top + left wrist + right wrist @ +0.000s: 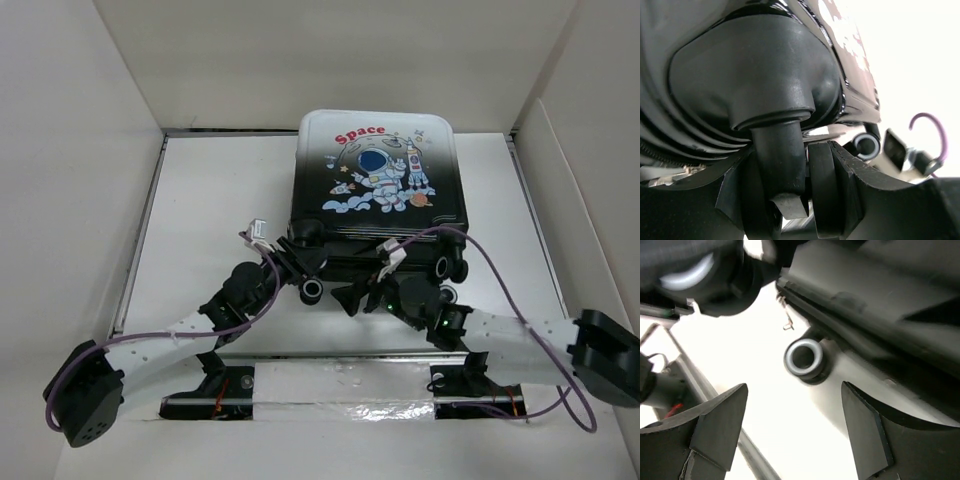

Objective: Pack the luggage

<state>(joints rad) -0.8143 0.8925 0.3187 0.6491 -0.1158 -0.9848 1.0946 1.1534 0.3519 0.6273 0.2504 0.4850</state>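
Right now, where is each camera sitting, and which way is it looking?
Top external: above and behind the arms, looking down on the table, the luggage and both arms.
Left wrist: on the left arm, close up on a caster, the left gripper shut around it.
Right wrist: on the right arm, facing the luggage's wheeled end and a wheel, past the open right gripper.
All three show the luggage.

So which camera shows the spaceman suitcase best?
The top view: the whole suitcase, astronaut side up. The left wrist shows only a black corner and wheel mount; the right wrist, a blurry edge and one wheel.
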